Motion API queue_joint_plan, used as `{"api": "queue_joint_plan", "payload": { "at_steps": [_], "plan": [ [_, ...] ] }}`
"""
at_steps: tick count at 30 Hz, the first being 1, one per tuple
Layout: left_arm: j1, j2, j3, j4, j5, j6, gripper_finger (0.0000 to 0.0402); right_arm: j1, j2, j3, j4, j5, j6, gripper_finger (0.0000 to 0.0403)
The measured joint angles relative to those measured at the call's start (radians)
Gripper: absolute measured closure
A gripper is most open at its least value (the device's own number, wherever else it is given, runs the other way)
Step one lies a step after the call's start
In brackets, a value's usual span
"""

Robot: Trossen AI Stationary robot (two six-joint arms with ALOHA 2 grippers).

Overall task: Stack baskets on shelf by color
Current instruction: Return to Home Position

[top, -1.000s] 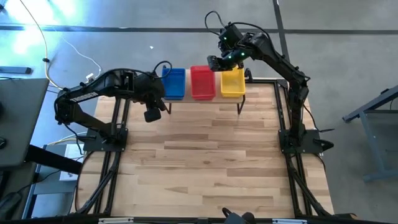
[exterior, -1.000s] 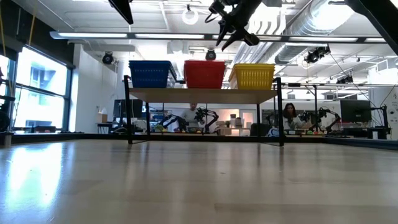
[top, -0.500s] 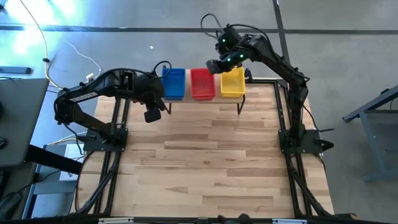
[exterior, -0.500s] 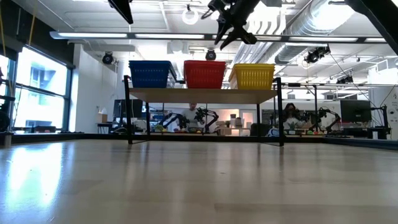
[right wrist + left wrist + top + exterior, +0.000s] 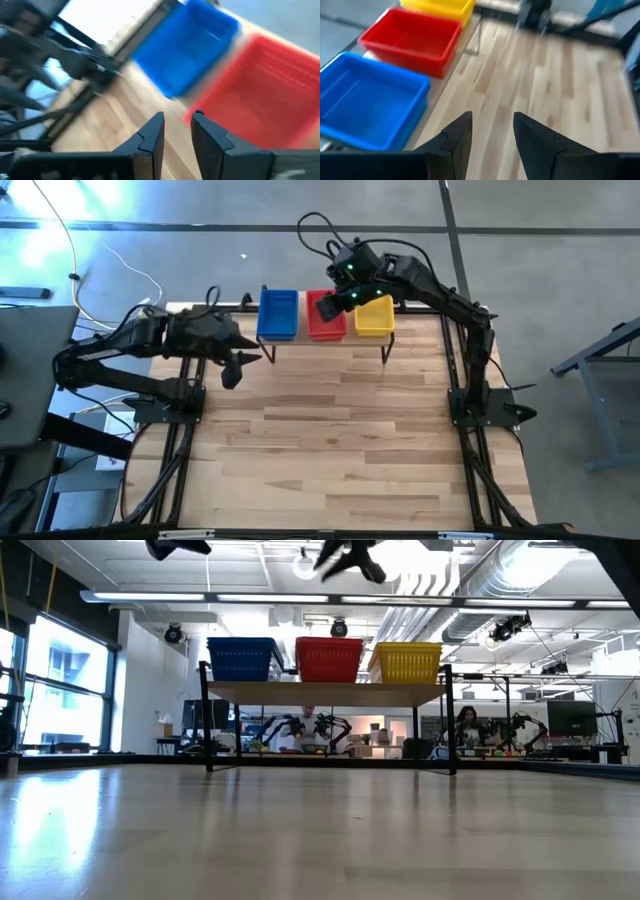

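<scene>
Now, your right claw [image 5: 178, 116] hangs just over the red stack [image 5: 328, 328] on the shelf [image 5: 325, 693] — fingers slightly parted, empty — so I'd lift before swinging home. Your left claw [image 5: 492, 116], spread and empty, sits off the shelf, nearest the blue stack [image 5: 278, 315].

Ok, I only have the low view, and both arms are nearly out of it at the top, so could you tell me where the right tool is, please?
Observer: From above, the right tool hangs over the red baskets in the middle of the shelf, fingers apart and empty.
Operator: Thank you, and where is the left one?
Observer: The left tool is off the shelf, over the table just outside the end where the blue baskets stand, also open and empty.
</scene>
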Motion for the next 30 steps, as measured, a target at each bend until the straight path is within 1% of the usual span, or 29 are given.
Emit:
{"api": "queue_joint_plan", "payload": {
  "at_steps": [6, 10, 14, 16, 20, 24, 28, 30],
  "plan": [
    [-0.082, -0.161, -0.245, 0.270, -0.002, -0.040, 0.0268, 0.062, -0.045, 0.000, 0.149, 0.000, -0.029, 0.0320],
    [-0.147, -0.255, -0.409, 0.462, -0.024, -0.044, 0.0268, 0.102, -0.087, 0.001, 0.226, 0.013, -0.053, 0.0320],
    [-0.211, -0.342, -0.565, 0.615, -0.028, -0.032, 0.0268, 0.138, -0.134, 0.001, 0.269, 0.044, -0.124, 0.0320],
    [-0.237, -0.384, -0.637, 0.675, -0.028, -0.028, 0.0268, 0.152, -0.158, 0.001, 0.273, 0.045, -0.126, 0.0320],
    [-0.276, -0.472, -0.768, 0.776, -0.051, -0.046, 0.0268, 0.174, -0.208, 0.001, 0.277, 0.035, -0.063, 0.0320],
    [-0.300, -0.565, -0.869, 0.842, -0.065, -0.064, 0.0268, 0.195, -0.258, 0.001, 0.275, 0.022, -0.026, 0.0320],
    [-0.306, -0.651, -0.941, 0.857, -0.064, -0.070, 0.0268, 0.213, -0.309, 0.001, 0.262, 0.020, -0.045, 0.0320],
    [-0.306, -0.693, -0.973, 0.865, -0.065, -0.070, 0.0268, 0.222, -0.339, 0.001, 0.260, 0.038, -0.063, 0.0320]
  ]
}}
